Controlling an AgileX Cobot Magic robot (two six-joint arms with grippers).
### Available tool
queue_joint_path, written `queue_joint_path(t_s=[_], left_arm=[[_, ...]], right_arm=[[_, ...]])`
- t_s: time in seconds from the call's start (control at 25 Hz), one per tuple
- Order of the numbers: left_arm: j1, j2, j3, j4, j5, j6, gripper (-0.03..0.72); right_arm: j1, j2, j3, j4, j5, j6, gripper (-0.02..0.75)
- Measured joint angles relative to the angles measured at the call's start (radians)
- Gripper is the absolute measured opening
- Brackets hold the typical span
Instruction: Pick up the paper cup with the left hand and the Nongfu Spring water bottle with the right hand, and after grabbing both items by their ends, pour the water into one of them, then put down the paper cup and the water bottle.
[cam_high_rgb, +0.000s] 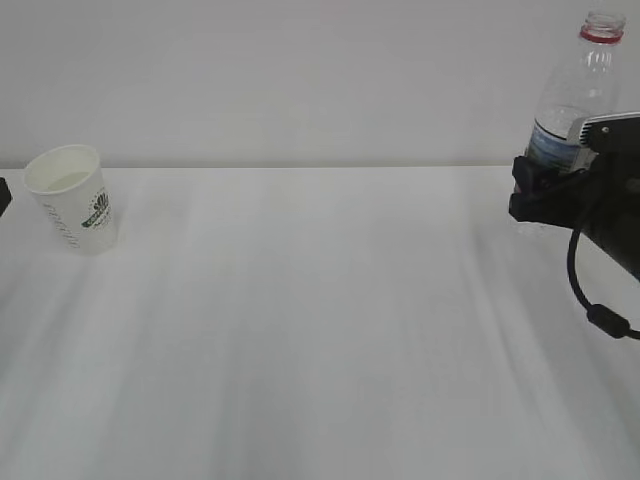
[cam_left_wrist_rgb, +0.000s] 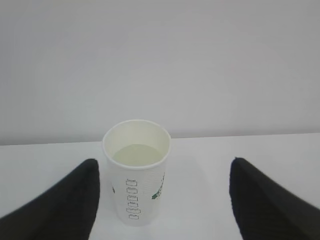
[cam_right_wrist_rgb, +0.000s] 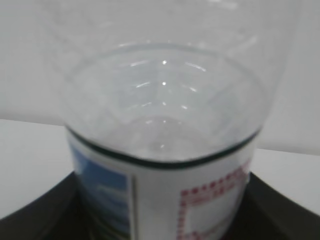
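Note:
The white paper cup (cam_high_rgb: 72, 198) with a green logo stands upright on the table at the far left. In the left wrist view the paper cup (cam_left_wrist_rgb: 136, 170) sits between the fingers of my open left gripper (cam_left_wrist_rgb: 162, 202), nearer the left finger (cam_left_wrist_rgb: 60, 205), with a gap on both sides. A pale level surface shows inside it. At the far right, my right gripper (cam_high_rgb: 542, 190) is shut on the labelled body of the clear Nongfu Spring water bottle (cam_high_rgb: 580, 90), which is upright with its red neck ring on top. The bottle (cam_right_wrist_rgb: 165, 150) fills the right wrist view, dark fingers (cam_right_wrist_rgb: 45, 210) pressed to both sides.
The white table (cam_high_rgb: 320, 330) runs up to a plain pale wall at the back. A black cable (cam_high_rgb: 590, 290) loops below the right arm. Only a dark sliver of the left arm (cam_high_rgb: 3, 195) shows at the left edge of the exterior view.

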Motion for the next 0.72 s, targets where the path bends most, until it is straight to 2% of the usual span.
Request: queue_joint_path(t_s=[0.72], left_arm=[[0.000, 0.000, 0.000, 0.048, 0.000, 0.000, 0.587]], right_arm=[[0.000, 0.178, -0.167, 0.000, -0.005, 0.000, 0.505]])
